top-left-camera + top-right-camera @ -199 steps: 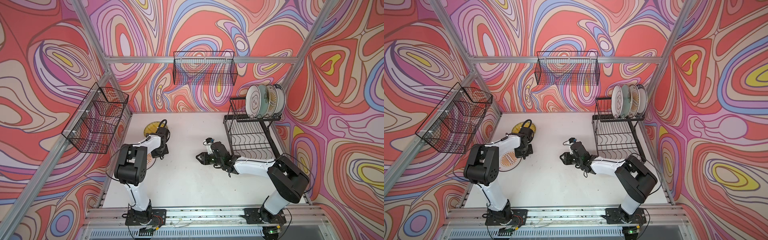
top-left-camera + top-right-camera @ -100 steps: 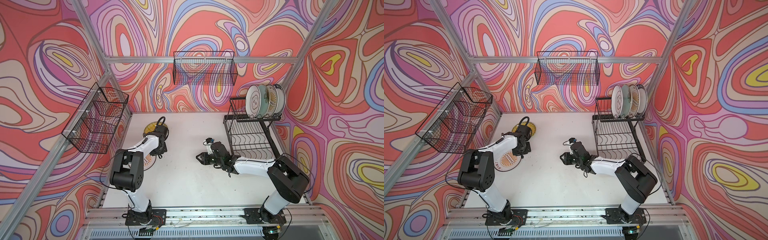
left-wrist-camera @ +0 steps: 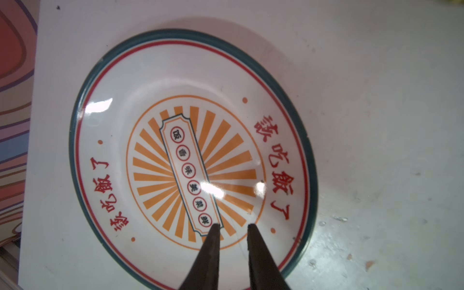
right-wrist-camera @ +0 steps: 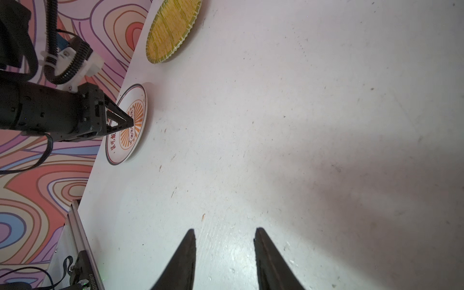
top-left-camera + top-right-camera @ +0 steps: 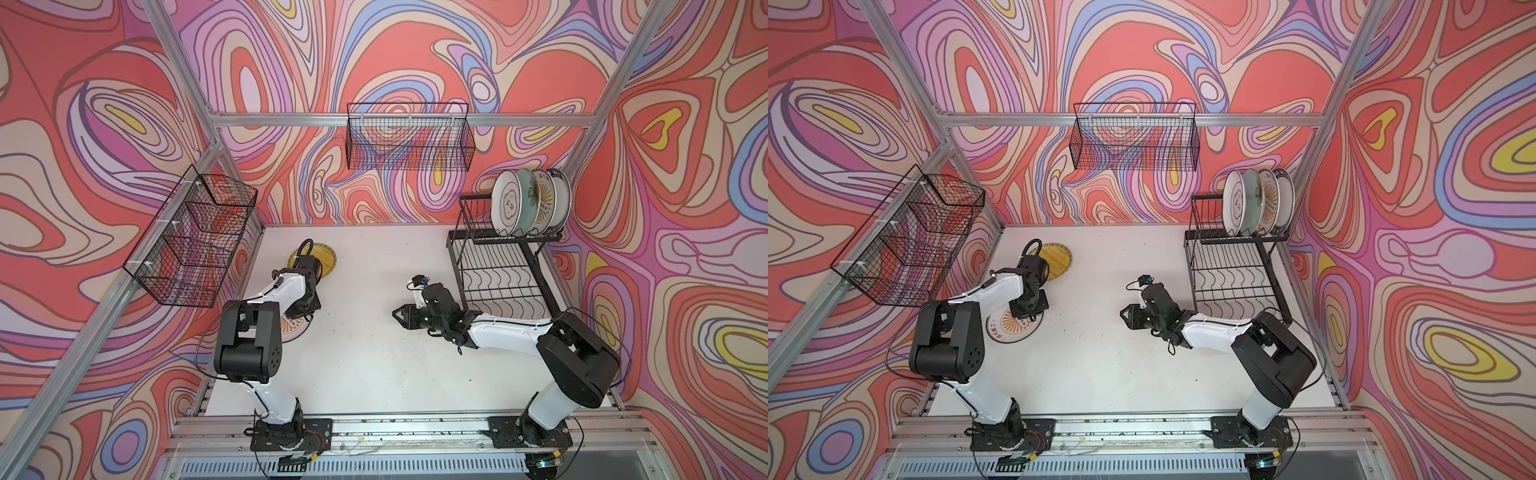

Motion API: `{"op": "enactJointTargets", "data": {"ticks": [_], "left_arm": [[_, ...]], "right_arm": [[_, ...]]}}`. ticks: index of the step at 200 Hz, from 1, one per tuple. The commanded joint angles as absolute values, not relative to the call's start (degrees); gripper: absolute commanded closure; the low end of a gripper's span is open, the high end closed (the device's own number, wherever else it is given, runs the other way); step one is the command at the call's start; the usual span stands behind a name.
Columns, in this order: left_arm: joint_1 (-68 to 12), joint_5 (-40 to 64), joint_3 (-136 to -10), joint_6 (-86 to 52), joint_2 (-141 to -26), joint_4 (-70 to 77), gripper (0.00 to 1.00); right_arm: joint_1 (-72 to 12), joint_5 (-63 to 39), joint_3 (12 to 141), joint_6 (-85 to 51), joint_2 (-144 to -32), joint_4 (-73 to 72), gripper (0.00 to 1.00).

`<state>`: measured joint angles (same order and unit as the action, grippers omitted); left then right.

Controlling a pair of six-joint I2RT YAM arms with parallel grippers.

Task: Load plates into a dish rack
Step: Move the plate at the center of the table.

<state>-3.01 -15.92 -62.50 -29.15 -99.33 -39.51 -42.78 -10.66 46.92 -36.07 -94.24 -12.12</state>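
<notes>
Orange-sunburst plate (image 3: 193, 160), red rim characters "該吃飯了" twice

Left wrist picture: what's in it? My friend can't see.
A white plate with an orange sunburst, red Chinese characters and a dark rim lies flat on a white table. The left gripper points at it, dark fingertips slightly apart, holding nothing.
</notes>
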Motion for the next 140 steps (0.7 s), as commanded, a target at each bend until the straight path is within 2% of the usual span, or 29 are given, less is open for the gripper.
{"op": "enactJointTargets", "data": {"ticks": [1,140], "left_arm": [[-2.41,-13.83,-61.33,-29.51,-97.39,-39.47,0.76],[-2.2,-6.06,-58.56,-27.69,-97.06,-36.97,0.78]], "right_arm": [[-43.06,-9.73,46.23,-35.29,-92.83,-12.04,0.61],[-43.03,-8.77,47.17,-34.45,-91.91,-10.24,0.61]]}}
